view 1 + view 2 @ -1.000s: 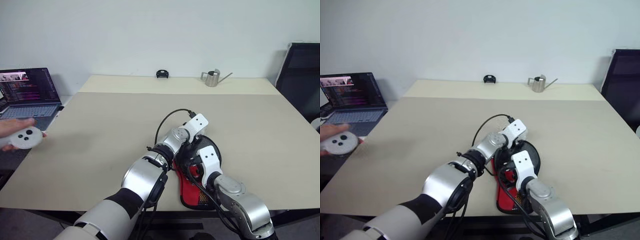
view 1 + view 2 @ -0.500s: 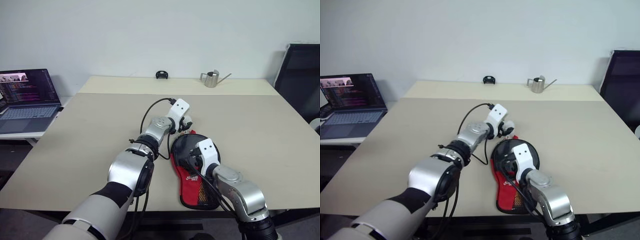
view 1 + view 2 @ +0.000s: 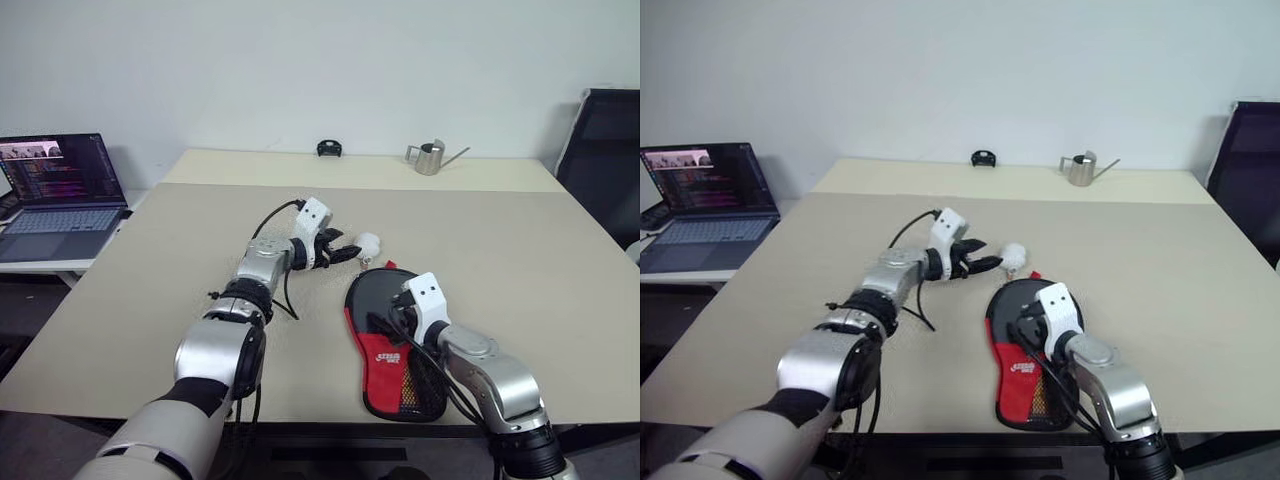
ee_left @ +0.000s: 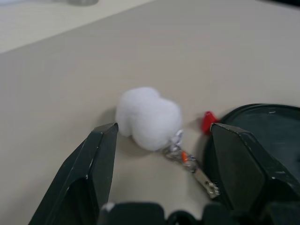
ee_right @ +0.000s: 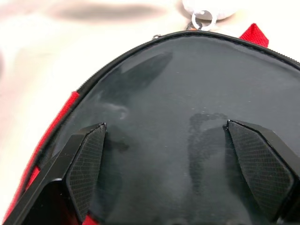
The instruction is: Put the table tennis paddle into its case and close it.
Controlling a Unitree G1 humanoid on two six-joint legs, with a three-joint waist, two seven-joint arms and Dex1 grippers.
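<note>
- My left claw [image 4: 159,154] had its two black fingers apart, with nothing between them but bare table [image 3: 180,260].
- Just ahead of that claw lay a fluffy white pompom [image 4: 147,117], a small metal ring and clasp [image 4: 187,161] trailing from it toward the case.
- The case [image 3: 385,320] lay flat on the table to the right of my left claw, its rounded black end nearest the pompom and its red panel with the mesh pocket toward the near table edge.
- A red tab [image 4: 209,121] stuck out at the case's rounded end, close beside the pompom.
- My right claw [image 5: 176,164] was spread wide over the case's shiny black face, with its fingertips [image 5: 86,159] close to that surface; I couldn't tell whether they touched it.
- I could not see the paddle itself; the case looked closed around its rounded end.
- Far beyond both claws, a small metal watering can [image 3: 428,157] stood at the table's far edge.
</note>
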